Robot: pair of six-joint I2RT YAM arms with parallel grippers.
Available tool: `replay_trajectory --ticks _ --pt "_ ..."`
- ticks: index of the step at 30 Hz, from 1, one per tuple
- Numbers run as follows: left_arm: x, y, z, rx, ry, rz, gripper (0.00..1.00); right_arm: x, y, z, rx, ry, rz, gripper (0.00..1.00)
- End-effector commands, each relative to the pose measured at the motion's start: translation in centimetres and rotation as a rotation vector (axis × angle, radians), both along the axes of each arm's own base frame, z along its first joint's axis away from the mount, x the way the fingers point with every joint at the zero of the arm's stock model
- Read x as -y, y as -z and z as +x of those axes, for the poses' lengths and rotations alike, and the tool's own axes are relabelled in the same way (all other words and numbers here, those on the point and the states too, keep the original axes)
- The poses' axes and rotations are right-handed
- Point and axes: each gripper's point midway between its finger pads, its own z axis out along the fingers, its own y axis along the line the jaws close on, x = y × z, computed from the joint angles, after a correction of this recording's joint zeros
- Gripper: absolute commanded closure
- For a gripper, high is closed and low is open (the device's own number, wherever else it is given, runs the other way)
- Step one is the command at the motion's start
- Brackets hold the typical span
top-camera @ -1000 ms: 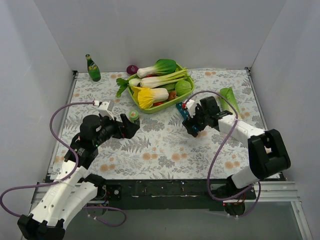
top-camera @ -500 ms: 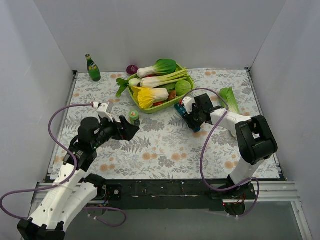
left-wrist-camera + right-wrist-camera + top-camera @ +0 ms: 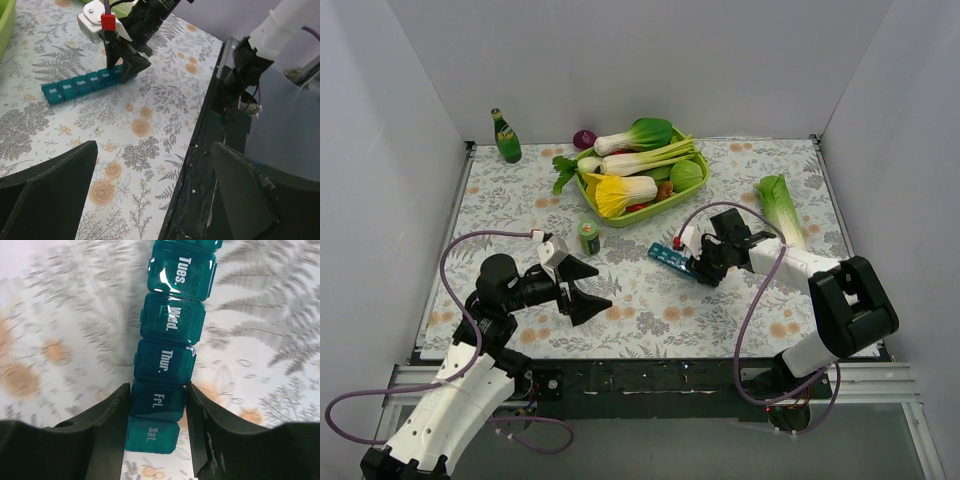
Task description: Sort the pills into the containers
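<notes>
The teal-blue pill organiser point(image 3: 670, 258) lies flat on the floral cloth in front of the basket, lids shut. It also shows in the left wrist view point(image 3: 82, 84) and the right wrist view point(image 3: 170, 325), with day labels on its lids. My right gripper point(image 3: 704, 268) is shut on its sides at the "Fri." compartment point(image 3: 159, 405). My left gripper point(image 3: 586, 291) hangs open and empty over the near left of the table point(image 3: 150, 200). No loose pills show.
A small green bottle point(image 3: 588, 237) stands between the left gripper and the lime-green vegetable basket point(image 3: 616, 217). A green glass bottle point(image 3: 505, 137) and a purple onion point(image 3: 584, 138) stand at the back. A lettuce point(image 3: 780, 205) lies at the right. The black table edge point(image 3: 210, 150) is below the left gripper.
My right gripper has dragged the organiser from beside the basket toward the front and left. My left gripper has pulled back from the small bottle toward the near edge and stayed open.
</notes>
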Motion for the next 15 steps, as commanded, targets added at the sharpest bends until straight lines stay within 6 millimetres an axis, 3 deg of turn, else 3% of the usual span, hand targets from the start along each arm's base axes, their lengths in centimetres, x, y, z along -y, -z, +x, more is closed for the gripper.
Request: replay_trajectory --ticks 1,5,10,15 --pt "0.8 -0.2 -2.4 0.203 0.208 0.012 0.02 -1.3 -1.1 -5.4 0.011 -0.353 0.054 0.57" --pt "1.0 1.3 -2.6 0.257 0.262 0.045 0.04 -1.1 -1.1 -8.6 0.04 -0.553 0.036 0.57" --pt "1.4 3.9 -1.1 0.261 0.224 0.136 0.08 -0.7 -0.7 -10.4 0.078 -0.694 0.01 0.54" --pt "2.0 4.5 0.8 0.153 0.163 0.137 0.17 0.1 1.0 -11.6 0.071 -0.772 -0.035 0.53"
